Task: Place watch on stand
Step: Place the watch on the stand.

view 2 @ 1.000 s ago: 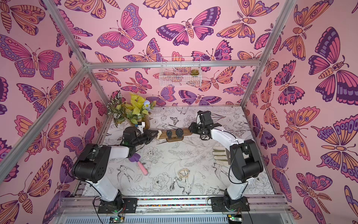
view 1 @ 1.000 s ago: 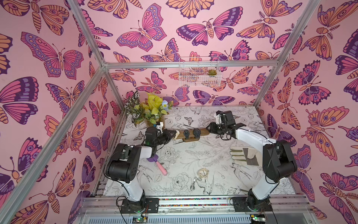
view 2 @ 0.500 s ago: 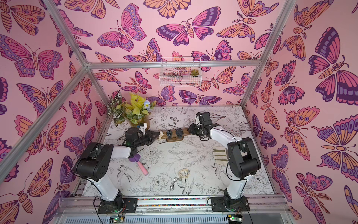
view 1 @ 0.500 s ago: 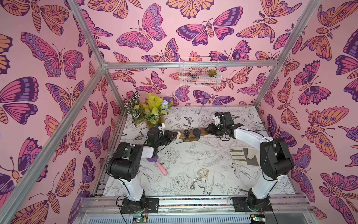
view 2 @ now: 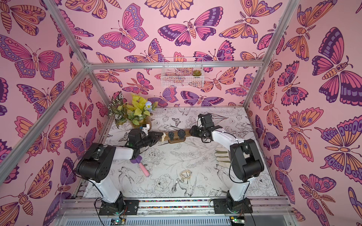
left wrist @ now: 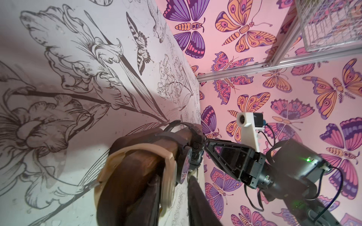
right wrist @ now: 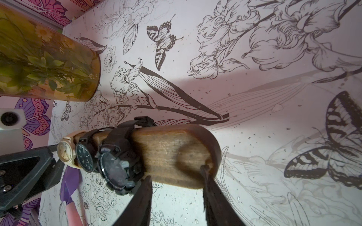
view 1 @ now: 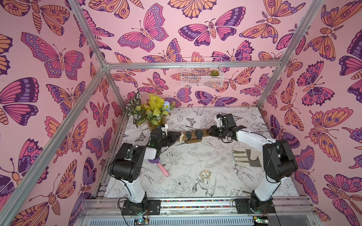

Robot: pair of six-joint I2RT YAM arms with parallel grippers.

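The stand (view 1: 204, 133) (view 2: 187, 134) is a brown wooden bar on a small flat base, at the back middle of the table. Three watches sit on it: a beige watch (view 1: 181, 135) (right wrist: 65, 152) nearest its left end, then two black watches (view 1: 189, 134) (view 1: 199, 133). My left gripper (view 1: 177, 135) (left wrist: 174, 182) is at the left end, jaws parted around the beige strap (left wrist: 170, 162). One finger (left wrist: 197, 199) stands clear of it. My right gripper (view 1: 210, 131) (right wrist: 176, 174) is shut on the bar's right end.
A vase of artificial plants (view 1: 154, 115) stands just behind the left arm. On the table lie a purple and pink tool (view 1: 161, 168), a work glove (view 1: 246, 157), a loose beige band (view 1: 205, 173) and a small silver piece (view 1: 195, 185). A wire basket (view 1: 201, 74) hangs on the back wall.
My left gripper has pushed a little to the right along the bar's end with the beige watch, and its jaws have parted. The right gripper still holds the bar's other end.
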